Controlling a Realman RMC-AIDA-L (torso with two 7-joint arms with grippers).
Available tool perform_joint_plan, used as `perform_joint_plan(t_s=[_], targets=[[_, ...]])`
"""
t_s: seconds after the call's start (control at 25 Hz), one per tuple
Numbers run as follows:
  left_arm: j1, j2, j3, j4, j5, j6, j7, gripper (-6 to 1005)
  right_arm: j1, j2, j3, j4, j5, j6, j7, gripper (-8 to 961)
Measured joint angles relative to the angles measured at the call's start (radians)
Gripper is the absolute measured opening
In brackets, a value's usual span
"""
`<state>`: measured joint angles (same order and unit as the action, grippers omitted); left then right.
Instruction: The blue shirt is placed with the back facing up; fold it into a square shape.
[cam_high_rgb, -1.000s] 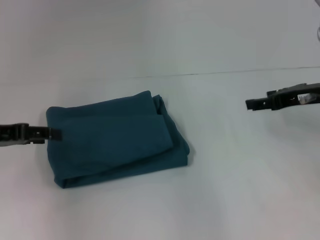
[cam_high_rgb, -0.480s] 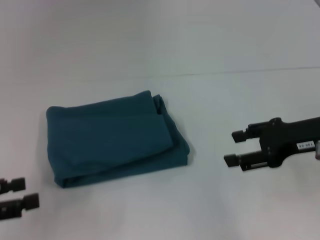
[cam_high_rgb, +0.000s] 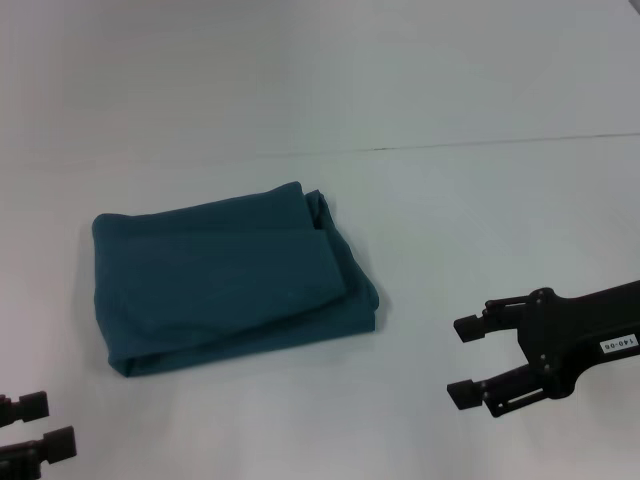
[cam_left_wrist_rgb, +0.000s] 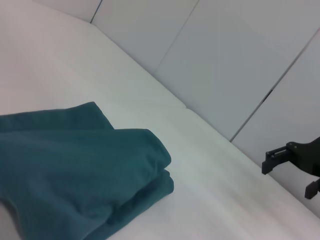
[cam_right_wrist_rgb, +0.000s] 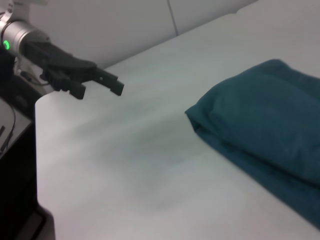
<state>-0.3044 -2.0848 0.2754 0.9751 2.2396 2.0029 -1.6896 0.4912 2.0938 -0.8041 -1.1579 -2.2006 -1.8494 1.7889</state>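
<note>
The blue shirt (cam_high_rgb: 225, 275) lies folded into a compact rectangle on the white table, left of centre in the head view. It also shows in the left wrist view (cam_left_wrist_rgb: 75, 165) and the right wrist view (cam_right_wrist_rgb: 265, 125). No lettering shows. My left gripper (cam_high_rgb: 40, 425) is open and empty at the lower left corner, clear of the shirt. It also shows in the right wrist view (cam_right_wrist_rgb: 107, 85). My right gripper (cam_high_rgb: 465, 360) is open and empty at the lower right, well away from the shirt. It also shows in the left wrist view (cam_left_wrist_rgb: 290, 172).
The white table (cam_high_rgb: 420, 200) runs up to a pale wall at the back. In the right wrist view the table's edge (cam_right_wrist_rgb: 37, 150) drops off beside the left arm.
Both arms have drawn back from the shirt toward the front of the table. The left gripper left the shirt's left edge. The shirt has not moved.
</note>
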Motion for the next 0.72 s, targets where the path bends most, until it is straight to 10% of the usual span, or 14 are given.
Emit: perform_joint_plan(t_s=[0.72], targets=[[0.014,-0.012,0.004,-0.019,0.005,-0.009,0.029,952,-0.018,0.000,0.000,0.051,0.014,0.011,-0.056,934]])
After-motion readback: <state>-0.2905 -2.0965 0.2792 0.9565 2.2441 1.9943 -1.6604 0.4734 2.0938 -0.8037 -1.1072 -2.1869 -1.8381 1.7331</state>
